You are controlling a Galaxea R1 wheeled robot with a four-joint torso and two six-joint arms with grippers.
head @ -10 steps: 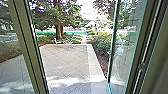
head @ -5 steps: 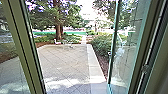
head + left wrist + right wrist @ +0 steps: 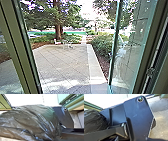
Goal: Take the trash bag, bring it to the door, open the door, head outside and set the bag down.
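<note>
From my seat I have the glass door [image 3: 131,53] standing open on the right of the doorway, with a green frame post [image 3: 18,47] slanting up on the left. Between them I look out on a paved patio [image 3: 65,61], a pale strip [image 3: 93,62] running along its right edge beside the bush [image 3: 101,45]. At the patio's far edge I see small white furniture [image 3: 67,45], with a tree trunk [image 3: 58,31] behind. In the left wrist view the dark trash bag [image 3: 31,121] bulges, wrinkled, across part of my robot's dark plate [image 3: 65,117]. I can't tell whether the left hand or the right hand is clenched or released, nor which one has the bag.
</note>
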